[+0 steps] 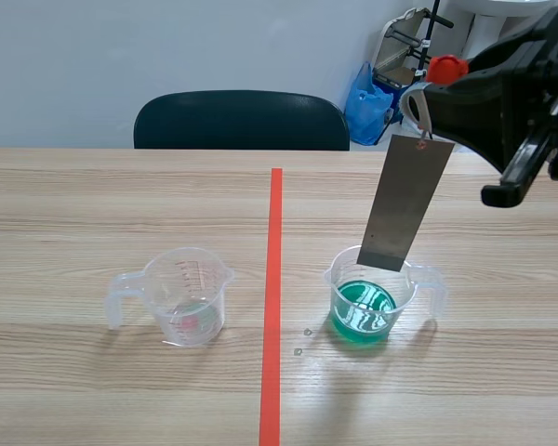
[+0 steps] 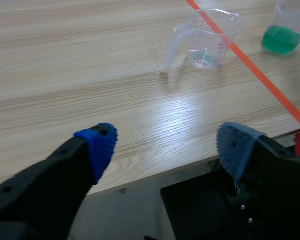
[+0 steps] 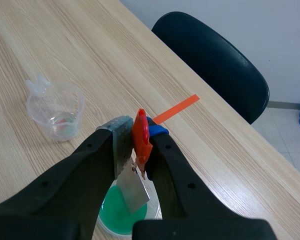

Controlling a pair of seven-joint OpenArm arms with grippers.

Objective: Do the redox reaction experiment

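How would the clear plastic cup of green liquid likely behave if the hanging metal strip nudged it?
The clear plastic cup of green liquid looks light, holding only a shallow pool, so it would probably slide or tip easily. The flat grey metal strip hangs straight, so seems stiff.

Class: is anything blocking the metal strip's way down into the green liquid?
Nothing visible. The metal strip hangs by a red clip from the right gripper over the open cup of green liquid.

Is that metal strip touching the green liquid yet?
Apart. The scene view shows the strip ending at rim height of the cup, a clear gap above the liquid.
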